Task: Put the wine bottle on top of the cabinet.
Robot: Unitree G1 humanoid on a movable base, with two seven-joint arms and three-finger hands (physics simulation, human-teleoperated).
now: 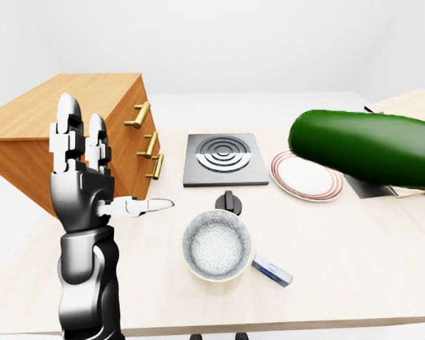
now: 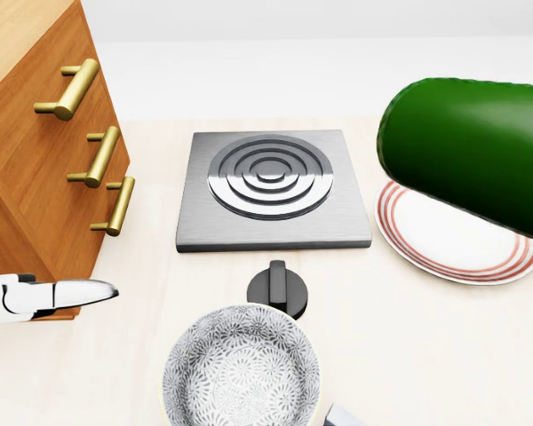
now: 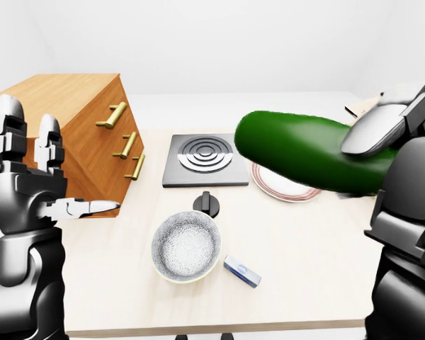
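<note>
The right robot hand (image 3: pixel 382 131) grips the green wine bottle (image 3: pixel 304 152), fingers wrapped over its upper side, and holds it lying sideways in the air above the desk (image 3: pixel 312 262), its round base pointing away from the palm. Under the bottle lies a red-rimmed plate (image 2: pixel 453 240); beyond its base sits a square hob (image 1: pixel 219 159) with a black knob (image 1: pixel 229 202). The left robot hand (image 1: pixel 92 180) stands open, fingers upright and thumb pointing sideways, just beside the wooden cabinet (image 1: pixel 71 131). Between the two hands rest a patterned bowl (image 1: pixel 217 245) and a small blue-and-white object (image 1: pixel 272 270).
</note>
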